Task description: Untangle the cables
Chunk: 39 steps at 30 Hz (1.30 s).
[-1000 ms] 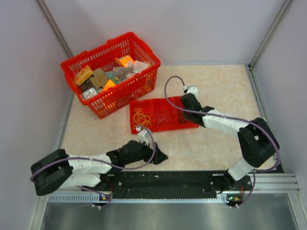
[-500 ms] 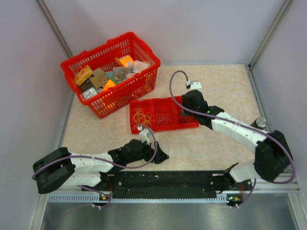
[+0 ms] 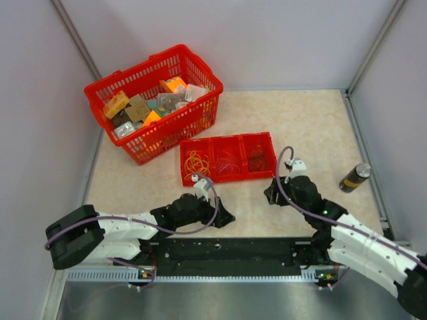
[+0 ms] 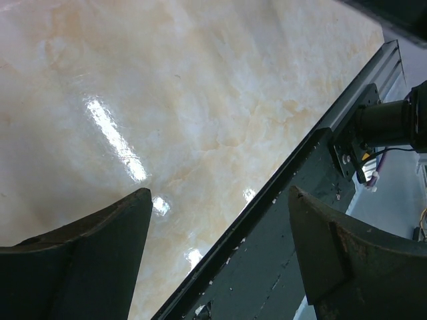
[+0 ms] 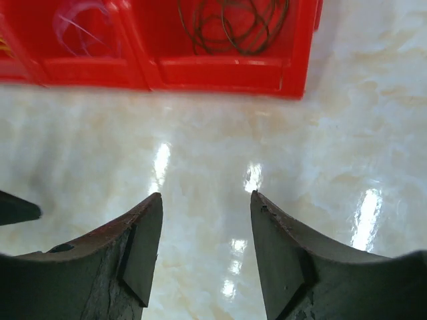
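Note:
The cables lie in a red three-compartment tray [image 3: 227, 177]: yellow-orange loops [image 3: 196, 162] on the left, pale grey loops [image 3: 229, 160] in the middle, dark brown loops [image 3: 258, 157] on the right. In the right wrist view the dark brown loops [image 5: 233, 23] and the pale loops [image 5: 83, 23] show inside the tray [image 5: 220, 72]. My right gripper [image 3: 272, 195] is open and empty over bare table in front of the tray; its jaws [image 5: 207, 200] are apart. My left gripper [image 3: 227, 217] is open and empty, low near the table's front edge, and also shows in the left wrist view [image 4: 220, 193].
A red basket [image 3: 193, 120] full of small packets stands at the back left, beside the tray. A dark cylindrical can [image 3: 354, 177] lies at the right. A black rail [image 4: 313, 220] runs along the table's near edge, under my left gripper.
My right arm has pulled back from the tray's right compartment toward the near edge, empty. The can at the right has come into view. The left arm has hardly moved.

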Each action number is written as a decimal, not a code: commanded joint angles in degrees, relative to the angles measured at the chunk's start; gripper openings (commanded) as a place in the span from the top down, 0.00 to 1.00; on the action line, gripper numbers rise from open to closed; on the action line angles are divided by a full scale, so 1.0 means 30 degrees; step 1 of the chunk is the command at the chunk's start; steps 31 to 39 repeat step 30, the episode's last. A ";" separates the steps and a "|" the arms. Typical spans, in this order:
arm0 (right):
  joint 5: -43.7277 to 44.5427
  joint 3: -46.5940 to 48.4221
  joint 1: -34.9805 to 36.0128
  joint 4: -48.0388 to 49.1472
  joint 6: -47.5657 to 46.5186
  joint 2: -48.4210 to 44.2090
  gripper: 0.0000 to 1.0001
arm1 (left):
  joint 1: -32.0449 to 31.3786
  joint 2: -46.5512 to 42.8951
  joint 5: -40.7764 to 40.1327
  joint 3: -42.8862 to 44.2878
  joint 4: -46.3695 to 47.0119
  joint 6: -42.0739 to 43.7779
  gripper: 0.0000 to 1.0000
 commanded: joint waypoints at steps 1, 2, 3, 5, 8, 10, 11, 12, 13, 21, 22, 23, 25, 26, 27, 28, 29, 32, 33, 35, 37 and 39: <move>0.0920 -0.0245 0.0147 0.0128 0.0801 -0.5658 0.43 | -0.0103 -0.0149 0.0154 0.0365 0.0822 0.0226 0.14; 0.1329 -0.0188 0.0147 -0.0455 0.0800 -0.6861 0.41 | -0.0103 -0.0237 0.0125 0.0277 0.0968 0.0226 0.14; 0.1739 -0.0158 0.0147 -0.0809 0.0800 -0.7772 0.38 | -0.0045 -0.0354 0.0183 0.0160 0.1114 0.0255 0.14; 0.2297 -0.0100 0.0176 -0.1280 0.0742 -0.9414 0.24 | -0.0103 -0.0792 0.0184 -0.0162 0.1436 0.0285 0.14; 0.2796 0.0192 0.0147 -0.2041 0.0684 -1.0941 0.15 | -0.0045 -0.1991 0.0416 -0.0923 0.2168 0.0518 0.14; 0.2885 0.0514 0.0147 -0.2656 0.0596 -1.1441 0.12 | -0.0074 -0.3277 0.0739 -0.1101 0.2230 0.1189 0.14; 0.2856 0.0690 0.0176 -0.2890 0.0479 -1.1588 0.11 | -0.0103 -0.4184 0.0827 -0.1101 0.1881 0.1715 0.14; 0.2798 0.0923 0.0147 -0.3125 0.0420 -1.1764 0.10 | -0.0045 -0.5063 0.0683 -0.0985 0.1268 0.2127 0.13; 0.2798 0.1071 0.0147 -0.3417 0.0332 -1.1910 0.08 | -0.0073 -0.6116 0.0507 -0.0723 0.0537 0.2653 0.13; 0.2798 0.1600 0.0177 -0.4124 0.0390 -1.3813 0.03 | -0.0074 -1.3765 -0.1952 0.2558 -0.5209 0.6784 0.10; 0.2827 0.1600 0.0205 -0.4123 0.0390 -1.4135 0.03 | -0.0074 -1.4411 -0.2274 0.2938 -0.5734 0.7108 0.10; 0.2856 0.1658 0.0148 -0.4123 0.0419 -1.4370 0.03 | -0.0045 -1.5085 -0.2568 0.3319 -0.6233 0.7372 0.09; 0.2886 0.1804 0.0176 -0.4153 0.0303 -1.4781 0.03 | -0.0074 -1.6083 -0.2979 0.4051 -0.7258 0.7929 0.07; 0.2856 0.1921 0.0176 -0.4124 0.0244 -1.4928 0.03 | -0.0074 -1.6580 -0.3068 0.4432 -0.7727 0.8193 0.07; 0.2885 0.2096 0.0176 -0.4152 0.0099 -1.5016 0.03 | -0.0074 -1.6904 -0.3156 0.4784 -0.8254 0.8340 0.07; 0.2886 0.2301 0.0176 -0.4182 0.0039 -1.5104 0.02 | -0.0074 -1.7227 -0.3214 0.5164 -0.8810 0.8487 0.07; 0.2769 0.2564 0.0176 -0.4211 -0.0135 -1.5105 0.02 | -0.0045 -1.7578 -0.3244 0.5487 -0.9251 0.8633 0.07; 0.2594 0.2856 0.0176 -0.4240 -0.0340 -1.5105 0.02 | -0.0073 -1.7814 -0.3244 0.5897 -0.9371 0.8722 0.06; 0.2594 0.2856 0.0176 -0.4240 -0.0340 -1.5105 0.02 | -0.0073 -1.7814 -0.3244 0.5897 -0.9371 0.8722 0.06; 0.2594 0.2856 0.0176 -0.4240 -0.0340 -1.5105 0.02 | -0.0073 -1.7814 -0.3244 0.5897 -0.9371 0.8722 0.06; 0.2594 0.2856 0.0176 -0.4240 -0.0340 -1.5105 0.02 | -0.0073 -1.7814 -0.3244 0.5897 -0.9371 0.8722 0.06; 0.2594 0.2856 0.0176 -0.4240 -0.0340 -1.5105 0.02 | -0.0073 -1.7814 -0.3244 0.5897 -0.9371 0.8722 0.06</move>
